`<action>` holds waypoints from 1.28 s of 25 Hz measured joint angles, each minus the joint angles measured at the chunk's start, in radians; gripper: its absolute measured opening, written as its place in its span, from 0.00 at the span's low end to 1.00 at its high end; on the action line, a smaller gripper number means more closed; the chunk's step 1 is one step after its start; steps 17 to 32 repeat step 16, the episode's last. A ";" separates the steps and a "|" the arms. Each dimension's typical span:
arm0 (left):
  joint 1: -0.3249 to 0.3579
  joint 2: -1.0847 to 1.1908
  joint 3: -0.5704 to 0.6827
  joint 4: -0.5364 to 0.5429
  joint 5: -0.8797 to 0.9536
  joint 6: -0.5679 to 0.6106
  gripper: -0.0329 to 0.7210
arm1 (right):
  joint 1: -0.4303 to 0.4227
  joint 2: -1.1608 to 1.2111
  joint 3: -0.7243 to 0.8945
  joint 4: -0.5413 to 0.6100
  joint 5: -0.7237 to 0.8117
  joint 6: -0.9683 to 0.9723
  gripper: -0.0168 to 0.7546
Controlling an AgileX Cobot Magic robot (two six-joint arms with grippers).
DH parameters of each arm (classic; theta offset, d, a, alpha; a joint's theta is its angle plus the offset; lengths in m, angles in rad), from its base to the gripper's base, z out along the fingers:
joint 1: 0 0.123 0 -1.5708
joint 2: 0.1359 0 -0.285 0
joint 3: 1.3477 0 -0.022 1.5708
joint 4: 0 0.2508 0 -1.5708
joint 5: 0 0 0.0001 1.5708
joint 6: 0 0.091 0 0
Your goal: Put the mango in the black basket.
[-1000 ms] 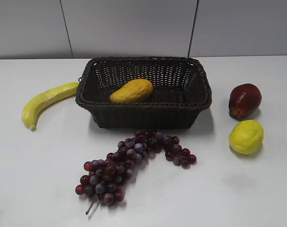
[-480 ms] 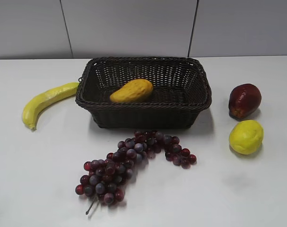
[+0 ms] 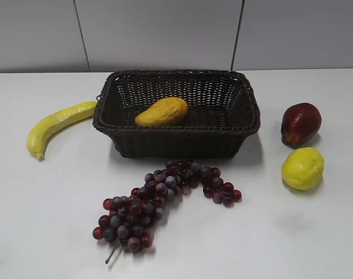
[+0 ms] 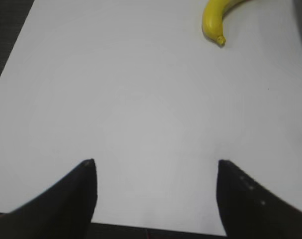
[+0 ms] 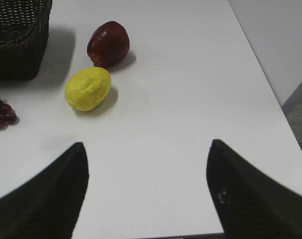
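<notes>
Lying inside the large rectangular dark woven wicker basket (image 3: 177, 110), toward its left half, is the plump yellow-orange mango with bumpy matte skin (image 3: 162, 111); it rests on the basket floor with its tapered end pointing left and its rounder end angled up to the right. The basket stands on a white tabletop (image 3: 281, 232) in front of a grey panelled wall (image 3: 164, 32).

Just left of the basket, a slim curved yellow banana (image 3: 55, 126) lies on the table, its upper end almost touching the basket's rim. Directly in front of the basket a bunch of dark red-purple grapes (image 3: 159, 200) spreads across the table, its upper grapes close to the basket's front wall. Well to the right sit a glossy dark red apple-like fruit (image 3: 300, 123) and, just in front of it, a round bright-yellow lemon (image 3: 303, 168); the two are near each other but apart.

Neither arm appears in the exterior view. The left gripper (image 4: 155, 172) hangs over bare white table with its two dark fingers spread wide and nothing between them; the banana's tip shows at the top of that view. The right gripper (image 5: 147, 164) likewise has its fingers parted and empty above the table, with the lemon, the red fruit and a corner of the basket ahead of it to the left.
</notes>
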 joint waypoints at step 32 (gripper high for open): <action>-0.020 -0.154 0.000 -0.020 -0.001 -0.001 0.78 | 0.000 0.000 0.000 0.000 0.000 0.000 0.76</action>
